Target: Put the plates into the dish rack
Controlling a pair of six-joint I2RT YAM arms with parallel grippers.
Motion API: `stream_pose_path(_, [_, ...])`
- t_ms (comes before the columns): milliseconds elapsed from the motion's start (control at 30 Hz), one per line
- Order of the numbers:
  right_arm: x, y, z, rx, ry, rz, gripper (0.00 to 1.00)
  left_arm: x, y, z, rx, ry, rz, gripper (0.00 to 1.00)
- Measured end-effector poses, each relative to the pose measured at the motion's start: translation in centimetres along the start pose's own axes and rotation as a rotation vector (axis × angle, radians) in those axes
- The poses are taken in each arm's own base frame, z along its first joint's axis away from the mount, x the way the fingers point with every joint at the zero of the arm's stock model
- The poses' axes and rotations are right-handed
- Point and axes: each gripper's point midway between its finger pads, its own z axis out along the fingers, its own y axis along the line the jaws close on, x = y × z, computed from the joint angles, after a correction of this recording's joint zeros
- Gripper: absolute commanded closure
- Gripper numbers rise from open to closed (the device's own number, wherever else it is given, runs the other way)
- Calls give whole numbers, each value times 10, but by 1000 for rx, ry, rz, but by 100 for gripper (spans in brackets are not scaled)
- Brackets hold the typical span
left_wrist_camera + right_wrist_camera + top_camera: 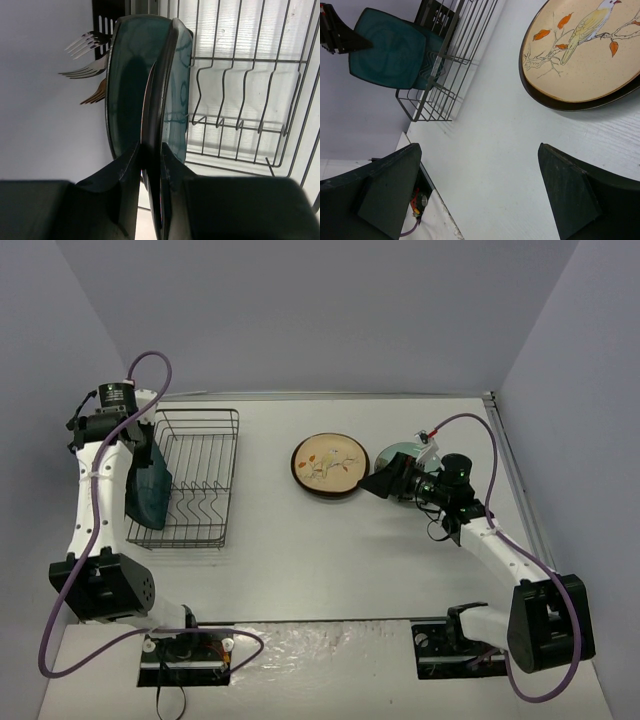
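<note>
Left gripper is clamped on the rim of a dark teal plate, held on edge at the left end of the dish rack. Beside it is what appears to be a second teal plate; whether either sits between the tines cannot be told. Right gripper hovers near the floral plate — fingers wide apart, holding nothing. Judged early stage — floral plate and mint plate lie on the table, outstanding.

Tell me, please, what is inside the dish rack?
Two dark teal plates at its left end, one clamped in the left claw; dish rack's other slots bare. Plates' bottom edges are hidden.
</note>
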Motion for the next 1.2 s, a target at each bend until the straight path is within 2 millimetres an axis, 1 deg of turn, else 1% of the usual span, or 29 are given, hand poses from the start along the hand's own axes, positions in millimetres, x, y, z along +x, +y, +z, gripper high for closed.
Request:
stream_pose_path(133, [-1,1,0,-3,-4,0,0,8,-6,19,35,24,-10,100])
stream_pose_path(367, [-2,2,0,-8,-9,-7,0,30,-22,57,95,99,-13,100])
stream_pose_path(400, [-3,2,0,-9,-10,-8,0,31,-24,60,99,101,-13,98])
stream_pose_path(433, [-3,2,0,-9,-11,-8,0,29,-24,61,99,94,-15,97])
stream_pose_path(467, [-3,2,0,-10,-12,-9,0,28,-23,62,99,85,-17,92])
stream_pose_path(500, [-3,2,0,-10,-12,-9,0,26,-23,63,101,80,-19,90])
stream_pose_path(567, [-3,2,0,-10,-12,-9,0,25,-23,64,103,77,-22,88])
stream_pose_path(600, [-3,2,0,-10,-12,-9,0,25,-23,64,104,77,-24,84])
stream_pose_path(700, [-3,2,0,-8,-13,-9,0,25,-23,64,106,76,-31,64])
stream_pose_path(733, [-3,1,0,-6,-13,-9,0,25,-23,65,106,75,-33,61])
stream_pose_path(833, [-1,-5,0,22,-11,-6,0,23,-22,65,100,68,-40,56])
stream_pose_path(967, [3,-19,-1,90,-7,0,0,22,-20,64,87,64,-49,51])
stream_pose_path(1033, [5,-26,-2,129,-4,2,0,21,-19,62,79,57,-55,45])
stream_pose_path(1100, [6,-33,-3,168,-1,4,0,20,-18,60,75,49,-62,40])
stream_pose_path(1200, [2,-45,-7,249,-16,-3,0,17,-16,52,67,24,-80,34])
